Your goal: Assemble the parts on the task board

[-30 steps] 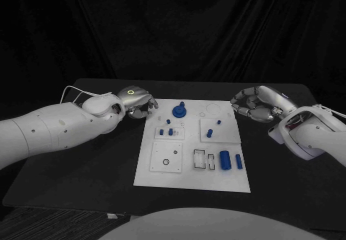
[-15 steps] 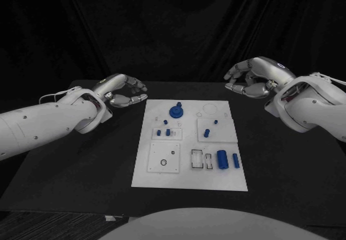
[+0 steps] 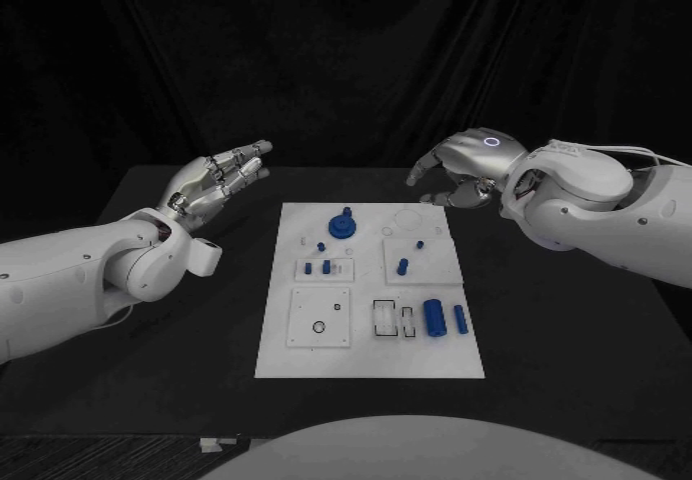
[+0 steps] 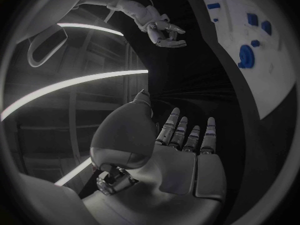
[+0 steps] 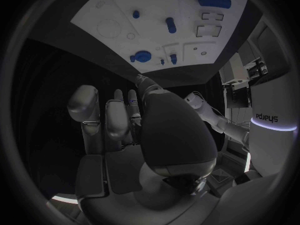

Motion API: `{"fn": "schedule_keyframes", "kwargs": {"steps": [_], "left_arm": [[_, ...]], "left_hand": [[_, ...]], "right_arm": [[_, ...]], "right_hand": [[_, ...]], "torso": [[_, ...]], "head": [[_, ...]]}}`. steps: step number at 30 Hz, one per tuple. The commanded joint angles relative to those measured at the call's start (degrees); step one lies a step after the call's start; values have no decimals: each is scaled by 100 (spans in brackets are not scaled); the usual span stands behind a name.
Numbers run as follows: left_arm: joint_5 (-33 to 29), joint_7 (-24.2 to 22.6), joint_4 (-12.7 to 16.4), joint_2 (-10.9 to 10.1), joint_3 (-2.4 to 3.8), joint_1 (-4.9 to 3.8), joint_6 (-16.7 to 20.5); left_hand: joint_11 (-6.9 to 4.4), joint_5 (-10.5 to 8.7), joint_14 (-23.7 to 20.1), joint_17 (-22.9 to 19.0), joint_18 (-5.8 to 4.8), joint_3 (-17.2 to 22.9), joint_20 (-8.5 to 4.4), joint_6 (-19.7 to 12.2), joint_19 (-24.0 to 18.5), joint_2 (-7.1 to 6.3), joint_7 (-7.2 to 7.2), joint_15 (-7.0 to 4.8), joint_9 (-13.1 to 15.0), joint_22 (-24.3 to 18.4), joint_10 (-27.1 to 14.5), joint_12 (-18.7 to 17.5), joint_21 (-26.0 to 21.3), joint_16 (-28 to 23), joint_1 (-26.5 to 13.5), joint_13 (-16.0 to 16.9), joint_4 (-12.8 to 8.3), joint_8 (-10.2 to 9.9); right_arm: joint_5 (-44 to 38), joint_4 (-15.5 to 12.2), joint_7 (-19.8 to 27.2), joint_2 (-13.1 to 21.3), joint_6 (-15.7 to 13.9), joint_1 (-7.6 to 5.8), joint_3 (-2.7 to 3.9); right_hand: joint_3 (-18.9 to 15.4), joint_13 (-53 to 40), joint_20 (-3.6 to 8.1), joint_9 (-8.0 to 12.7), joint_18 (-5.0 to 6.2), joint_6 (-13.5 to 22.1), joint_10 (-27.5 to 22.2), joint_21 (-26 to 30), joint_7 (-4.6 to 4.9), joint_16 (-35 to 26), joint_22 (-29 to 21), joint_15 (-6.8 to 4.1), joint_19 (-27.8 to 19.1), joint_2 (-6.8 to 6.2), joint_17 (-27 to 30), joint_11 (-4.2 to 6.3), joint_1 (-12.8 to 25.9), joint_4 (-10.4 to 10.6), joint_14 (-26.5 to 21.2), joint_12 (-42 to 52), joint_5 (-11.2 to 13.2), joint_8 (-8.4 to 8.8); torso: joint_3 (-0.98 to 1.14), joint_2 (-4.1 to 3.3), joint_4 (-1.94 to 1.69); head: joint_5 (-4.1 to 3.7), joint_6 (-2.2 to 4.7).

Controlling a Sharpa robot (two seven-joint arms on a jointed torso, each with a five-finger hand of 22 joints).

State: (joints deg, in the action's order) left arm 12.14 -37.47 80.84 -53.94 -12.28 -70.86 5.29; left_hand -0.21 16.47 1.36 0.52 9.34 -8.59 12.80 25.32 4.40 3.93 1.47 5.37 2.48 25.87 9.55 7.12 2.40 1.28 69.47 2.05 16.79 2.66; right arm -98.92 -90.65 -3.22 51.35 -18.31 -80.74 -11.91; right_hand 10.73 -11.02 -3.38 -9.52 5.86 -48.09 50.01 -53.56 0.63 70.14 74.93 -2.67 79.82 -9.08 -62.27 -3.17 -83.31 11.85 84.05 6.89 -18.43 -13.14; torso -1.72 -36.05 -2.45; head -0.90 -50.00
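Hands raised off the board, parts untouched

Parts sit on the white task board, which lies flat in the middle of the black worktop, and neither hand touches it. The left hand hovers above the worktop's far left area, well apart from the board's left edge, with its fingers stretched out and holding nothing; its own wrist view shows the fingers straight and side by side. The right hand hangs over the worktop beyond the board's far right corner, its fingers loosely curved downward with gaps between them and nothing in its grasp.

On the board, a round blue gear-like part stands near the far edge, left of centre. A small blue peg stands on the square plate at the right, and two short blue pegs sit on the small plate to the left of it. Near the board's front right, a thick blue cylinder lies beside a thinner blue rod, just to the right of two empty rectangular slots. A square plate with a small ring occupies the front left.
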Motion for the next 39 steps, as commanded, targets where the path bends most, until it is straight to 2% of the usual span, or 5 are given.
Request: {"fn": "schedule_keyframes", "kwargs": {"steps": [1,7,22,31,39], "left_arm": [[-750,-1423,56,-1,6,91,-645],[-789,-1465,106,-18,5,181,-722],[-803,-1571,200,-35,4,222,-548],[-804,-1526,203,-17,4,227,-605],[-804,-1465,190,-4,4,229,-678]], "left_hand": [[-88,-36,-89,-30,86,-125,8,-291,-106,89,-86,20,-21,-422,-238,-50,-36,-81,12,-21,0,-48],[-195,-4,-136,-52,46,-291,39,-592,-420,169,-199,-45,-41,-2099,-521,-47,-191,-128,91,-46,-4,-66],[-293,85,-136,-52,89,-332,-157,-636,-435,91,-302,-232,-43,-2303,-610,47,-208,-128,238,-48,-5,-66],[-117,416,-136,-52,87,-249,-103,-611,-431,61,-204,-50,-42,-2312,-619,148,-205,-128,520,-45,-7,-66],[75,677,-131,-49,89,-232,-3,-632,-424,96,-175,77,-44,-2290,-618,218,-200,-124,709,-41,-6,-67]], "right_arm": [[-577,81,-215,-55,561,83,2],[-622,187,-189,-137,738,238,2],[-640,445,-16,-295,666,584,3],[-641,612,15,-387,762,745,3],[-641,751,17,-479,833,844,3]], "right_hand": [[-54,13,-7,8,58,-57,-61,65,7,-36,520,-7,-58,18,31,-8,-81,-13,-31,59,-158,77],[-80,8,-20,-7,69,-118,-38,161,34,-77,508,13,-91,30,76,-30,-88,-39,-66,138,-249,116],[-254,-17,-36,-88,73,-402,40,194,99,26,542,18,-70,55,-55,-32,136,68,-33,381,-210,173],[-125,13,-28,-106,72,-504,139,212,207,27,577,15,-33,91,-56,-42,-16,-78,-24,512,-813,307],[-85,19,-29,-110,79,-495,174,262,206,14,575,21,-42,82,-41,-57,-32,-113,-29,542,-866,348]], "torso": [[-49,-10,-35],[-70,-18,-48],[-72,-10,-50],[-70,-2,-42],[-74,-3,-44]], "head": [[-3,0],[-43,0],[-90,0],[-83,0],[-79,0]]}}
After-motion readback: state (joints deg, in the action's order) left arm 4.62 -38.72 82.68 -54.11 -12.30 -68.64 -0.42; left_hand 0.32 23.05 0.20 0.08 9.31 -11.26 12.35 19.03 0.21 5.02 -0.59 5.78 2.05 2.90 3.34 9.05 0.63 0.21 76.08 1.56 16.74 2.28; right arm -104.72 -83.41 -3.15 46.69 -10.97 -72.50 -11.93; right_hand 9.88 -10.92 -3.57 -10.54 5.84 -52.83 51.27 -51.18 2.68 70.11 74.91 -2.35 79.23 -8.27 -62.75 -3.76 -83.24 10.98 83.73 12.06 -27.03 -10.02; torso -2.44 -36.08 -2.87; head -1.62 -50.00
